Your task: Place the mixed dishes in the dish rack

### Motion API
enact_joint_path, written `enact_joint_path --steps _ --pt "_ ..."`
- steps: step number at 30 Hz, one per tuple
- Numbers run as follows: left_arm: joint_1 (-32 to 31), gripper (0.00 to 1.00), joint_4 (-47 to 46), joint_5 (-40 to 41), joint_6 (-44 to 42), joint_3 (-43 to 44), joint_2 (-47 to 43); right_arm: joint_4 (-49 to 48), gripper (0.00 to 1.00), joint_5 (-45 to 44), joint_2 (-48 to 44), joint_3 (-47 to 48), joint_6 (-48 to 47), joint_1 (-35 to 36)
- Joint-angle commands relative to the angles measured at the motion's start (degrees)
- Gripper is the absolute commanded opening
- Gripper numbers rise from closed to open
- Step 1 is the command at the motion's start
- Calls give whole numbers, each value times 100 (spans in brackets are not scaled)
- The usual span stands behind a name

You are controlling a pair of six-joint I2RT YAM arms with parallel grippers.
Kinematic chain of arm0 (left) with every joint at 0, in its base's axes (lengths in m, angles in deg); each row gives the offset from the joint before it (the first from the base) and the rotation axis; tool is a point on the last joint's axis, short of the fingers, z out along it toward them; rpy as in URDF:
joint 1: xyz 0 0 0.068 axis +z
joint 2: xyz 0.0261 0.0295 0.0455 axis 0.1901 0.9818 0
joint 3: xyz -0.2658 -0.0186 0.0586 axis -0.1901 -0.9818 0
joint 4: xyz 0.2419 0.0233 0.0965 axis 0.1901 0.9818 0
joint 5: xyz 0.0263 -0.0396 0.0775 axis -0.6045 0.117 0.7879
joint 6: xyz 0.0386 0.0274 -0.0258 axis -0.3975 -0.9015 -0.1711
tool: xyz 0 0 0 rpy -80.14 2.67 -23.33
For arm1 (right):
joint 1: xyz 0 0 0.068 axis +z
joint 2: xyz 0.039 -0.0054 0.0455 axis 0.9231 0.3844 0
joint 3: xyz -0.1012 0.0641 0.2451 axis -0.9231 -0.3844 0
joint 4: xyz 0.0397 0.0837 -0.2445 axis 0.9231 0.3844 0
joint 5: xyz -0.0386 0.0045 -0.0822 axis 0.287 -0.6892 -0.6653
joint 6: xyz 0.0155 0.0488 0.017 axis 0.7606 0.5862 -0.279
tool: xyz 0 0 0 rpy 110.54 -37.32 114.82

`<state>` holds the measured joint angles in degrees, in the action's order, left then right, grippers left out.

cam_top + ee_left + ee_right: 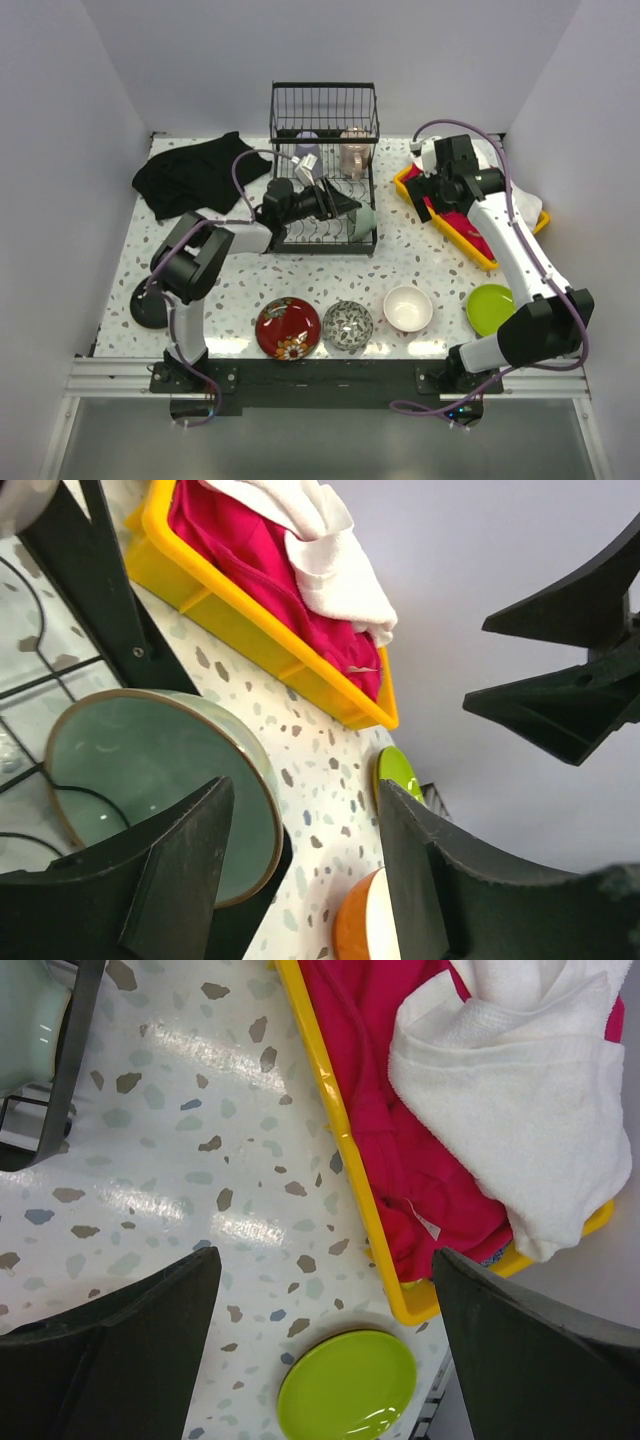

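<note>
Left gripper (305, 815) jaws apart, holding nothing; pale green bowl (150, 770) sits in dish rack (325, 105) just beside one finger.

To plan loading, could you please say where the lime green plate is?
Top view: the lime green plate lies at the near right, just right of the white bowl.

yellow tray (340, 1130) (pink cloth (400, 1160), white towel (520, 1110) inside), black cloth (195, 172) apart.

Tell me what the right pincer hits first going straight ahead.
Probably the speckled tabletop, close beside the yellow tray: the right pincer aims down there. Depth is unclear, so the tray's rim might come first.
</note>
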<state>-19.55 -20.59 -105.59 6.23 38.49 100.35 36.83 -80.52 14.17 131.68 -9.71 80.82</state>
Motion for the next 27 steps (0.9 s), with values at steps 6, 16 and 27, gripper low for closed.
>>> enact_joint_path --steps 6,16,27 --pt "343 64 2337 -509 -2878 -159 -1728 -115 91 16 -1 372 228 -33" --pt "-218 63 8138 -1796 -8470 612 -3250 -405 91 526 -607 -129 668 -25" --pt "-2609 59 9056 368 -10207 -38 -3567 -159 95 1062 -1819 -814 1397 -34"
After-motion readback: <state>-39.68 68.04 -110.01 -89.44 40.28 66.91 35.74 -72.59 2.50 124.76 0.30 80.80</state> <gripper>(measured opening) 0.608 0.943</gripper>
